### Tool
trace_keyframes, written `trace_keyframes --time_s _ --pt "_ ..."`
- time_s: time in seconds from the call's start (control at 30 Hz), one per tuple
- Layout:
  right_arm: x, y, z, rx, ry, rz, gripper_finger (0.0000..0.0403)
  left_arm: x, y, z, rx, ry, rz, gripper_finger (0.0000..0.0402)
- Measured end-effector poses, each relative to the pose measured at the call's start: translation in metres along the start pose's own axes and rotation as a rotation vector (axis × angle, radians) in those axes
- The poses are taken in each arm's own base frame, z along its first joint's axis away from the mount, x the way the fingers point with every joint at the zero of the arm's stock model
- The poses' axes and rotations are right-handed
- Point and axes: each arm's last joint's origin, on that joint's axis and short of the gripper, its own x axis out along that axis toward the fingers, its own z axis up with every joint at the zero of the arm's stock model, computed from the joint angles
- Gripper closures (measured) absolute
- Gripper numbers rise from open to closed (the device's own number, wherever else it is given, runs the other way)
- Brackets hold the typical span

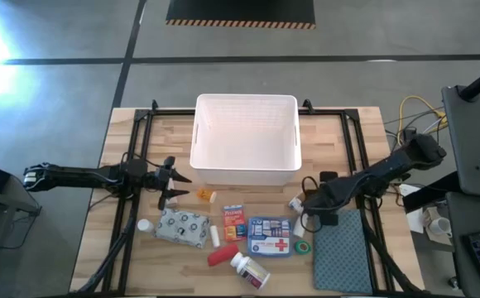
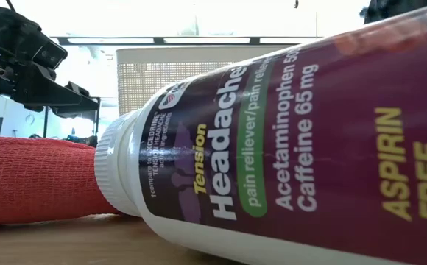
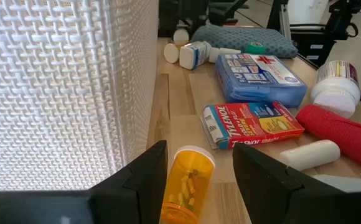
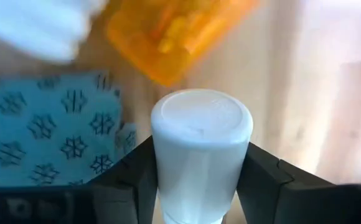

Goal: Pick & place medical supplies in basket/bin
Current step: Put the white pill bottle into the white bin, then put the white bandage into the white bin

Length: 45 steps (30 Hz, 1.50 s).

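My right gripper [image 1: 309, 217] points down near the table's right side, shut on a white pill bottle [image 4: 202, 134]. An orange vial [image 4: 168, 28] lies just beyond it, beside the teal patterned mat [image 4: 43, 140]. My left gripper [image 1: 176, 188] is open and nearly level in front of the white bin [image 1: 246, 101]. Another orange vial [image 3: 187, 180] lies on its side on the table beyond and below those fingertips, and I see no touch. A red-blue box [image 1: 234, 222], a blue red-cross pouch [image 1: 271, 236] and a grey patterned pack [image 1: 182, 226] lie on the table between the arms. My right gripper pinches the white pill bottle between its two fingers [image 4: 137, 180], on the bottle's sides just under its cap [image 4: 202, 115]. The fingers come from above, pointing down, with the bottle standing along them, cap up. The bottle itself hides whether its base rests on the table.
A red roll [image 1: 222, 255] and a large purple-labelled bottle [image 1: 250, 269] lie near the front edge, filling the low view. A green tape roll [image 1: 303, 246] sits by the mat [image 1: 342, 248]. A white cap [image 1: 144, 224] lies at the left. Black frame rails run along both sides.
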Motion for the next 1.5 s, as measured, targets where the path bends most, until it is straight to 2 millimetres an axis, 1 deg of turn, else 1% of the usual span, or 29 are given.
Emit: trace_keyframes --time_s 0.07,0.17,0.33,0.43,0.53,0.6,0.63,0.67,0.73,0.8,0.9,1.0,1.13,1.3,1.37,1.5 --pt "-0.014 -0.005 -0.001 0.076 -0.063 -0.015 0.0240 0.000 0.000 0.000 0.000 0.000 0.000 0.0238" --pt "-0.043 -0.012 -0.003 0.191 -0.200 0.019 0.0235 0.000 0.000 0.000 0.000 0.000 0.000 0.0238" --pt "-0.101 -0.024 -0.007 0.278 -0.450 0.177 0.0234 0.000 0.000 0.000 0.000 -0.001 0.000 0.0238" --pt "-0.140 -0.030 -0.001 0.322 -0.683 0.225 0.0233 0.000 0.000 0.000 0.000 0.000 0.000 0.0238" --pt "-0.178 -0.037 0.009 0.393 -0.929 0.153 0.0232 0.000 0.000 0.000 0.000 0.000 0.000 0.0238" --pt "-0.200 -0.047 0.017 0.469 -1.056 0.041 0.0230 0.000 0.000 0.000 0.000 0.000 0.000 0.0238" --pt "-0.208 -0.053 0.022 0.519 -1.095 -0.022 0.0229 0.000 0.000 0.000 0.000 0.000 0.000 0.0238" --pt "-0.213 -0.062 0.029 0.579 -1.115 -0.074 0.0227 0.000 0.000 0.000 0.000 0.000 0.000 0.0238" --pt "-0.216 -0.082 0.047 0.679 -1.100 -0.147 0.0221 0.000 0.000 0.000 0.000 0.000 0.000 0.0238" --pt "-0.211 -0.104 0.068 0.730 -1.041 -0.167 0.0209 0.000 0.000 0.000 0.000 0.000 0.000 0.0238" --pt "-0.199 -0.132 0.099 0.694 -0.941 -0.160 0.0180 0.000 0.000 0.000 0.000 0.000 0.000 0.0238" --pt "-0.192 -0.147 0.123 0.606 -0.844 -0.178 0.0141 0.000 0.000 0.000 0.000 0.000 0.000 0.0238" --pt "-0.200 -0.150 0.138 0.551 -0.775 -0.220 0.0090 0.000 0.000 0.000 0.000 0.000 0.000 0.0238" --pt "-0.221 -0.143 0.145 0.415 -0.803 -0.270 0.0042 0.000 0.000 0.000 0.000 0.000 0.000 0.0238" --pt "-0.233 -0.138 0.144 0.367 -0.844 -0.276 0.0035 0.000 0.000 0.000 0.000 0.000 0.002 0.0238" --pt "-0.256 -0.130 0.134 0.346 -0.917 -0.255 0.0034 0.000 0.003 -0.001 -0.001 0.008 0.097 0.0238"
